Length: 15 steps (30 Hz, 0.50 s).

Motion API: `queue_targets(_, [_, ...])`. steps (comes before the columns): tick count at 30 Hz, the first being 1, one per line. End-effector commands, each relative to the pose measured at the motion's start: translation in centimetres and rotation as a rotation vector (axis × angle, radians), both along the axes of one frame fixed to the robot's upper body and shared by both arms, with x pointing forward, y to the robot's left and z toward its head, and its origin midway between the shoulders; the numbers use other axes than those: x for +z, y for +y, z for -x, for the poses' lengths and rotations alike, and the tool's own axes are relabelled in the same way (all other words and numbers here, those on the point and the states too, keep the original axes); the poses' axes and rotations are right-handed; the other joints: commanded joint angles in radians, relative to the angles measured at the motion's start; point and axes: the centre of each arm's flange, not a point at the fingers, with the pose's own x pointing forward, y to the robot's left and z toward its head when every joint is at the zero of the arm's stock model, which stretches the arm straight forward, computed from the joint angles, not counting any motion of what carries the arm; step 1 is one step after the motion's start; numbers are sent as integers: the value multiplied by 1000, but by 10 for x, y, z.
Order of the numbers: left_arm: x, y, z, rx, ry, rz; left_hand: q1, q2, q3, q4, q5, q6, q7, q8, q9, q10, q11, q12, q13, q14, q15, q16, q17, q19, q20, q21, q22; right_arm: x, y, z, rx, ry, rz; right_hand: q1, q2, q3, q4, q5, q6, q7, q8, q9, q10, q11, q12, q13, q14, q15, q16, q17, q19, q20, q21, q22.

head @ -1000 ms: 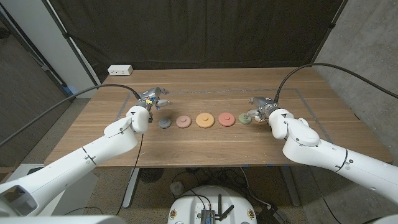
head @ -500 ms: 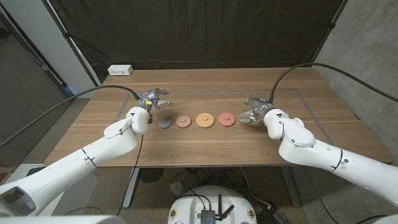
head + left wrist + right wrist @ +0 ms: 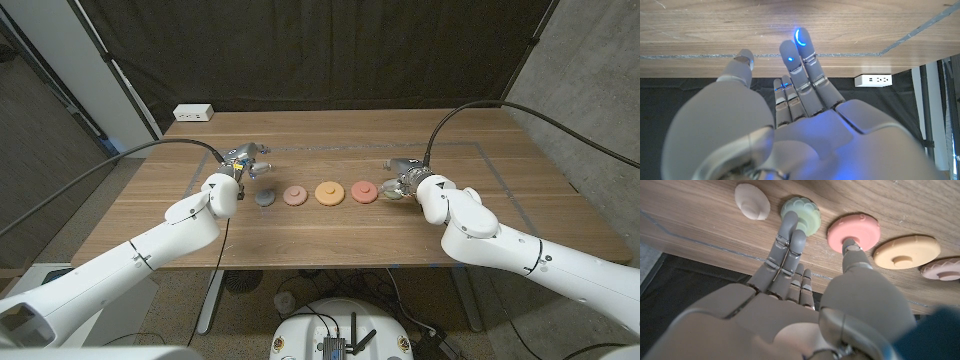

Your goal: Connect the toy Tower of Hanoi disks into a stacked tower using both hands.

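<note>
No stacking yet: the disks (image 3: 316,193) lie unstacked in a row at frame centre, the right hand (image 3: 404,182) hovers over the green disk (image 3: 394,192) without gripping it, and the left hand (image 3: 246,161) hovers open, empty.

No readable text shows anywhere — no labels, brands or numbers. The disks carry no marks either.
</note>
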Motion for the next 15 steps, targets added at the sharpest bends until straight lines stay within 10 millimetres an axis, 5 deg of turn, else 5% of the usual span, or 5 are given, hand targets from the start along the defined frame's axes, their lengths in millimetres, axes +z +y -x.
queue_targets(1, [-1,1,0,0,1,1,1,7,-6,2,3,5,2,0,4,7,2,0,3,-7,-74,11,0,-6,-97,12,-1,1,11,-1,19,11,30,3,-4,-5,-3,5,-7,-8,-5,3,-3,-7,3,1,-3,-135,4,2,-8,-74,8,0])
queue_targets(15, [-2,3,1,3,1,6,-1,8,-9,2,4,4,-4,-1,5,7,-3,-2,8,-8,-75,18,-1,-13,-97,24,-10,2,26,-3,36,24,73,1,-5,-9,-1,6,-22,-19,-6,1,-8,-5,4,0,-7,-135,10,-1,-14,-72,18,-8])
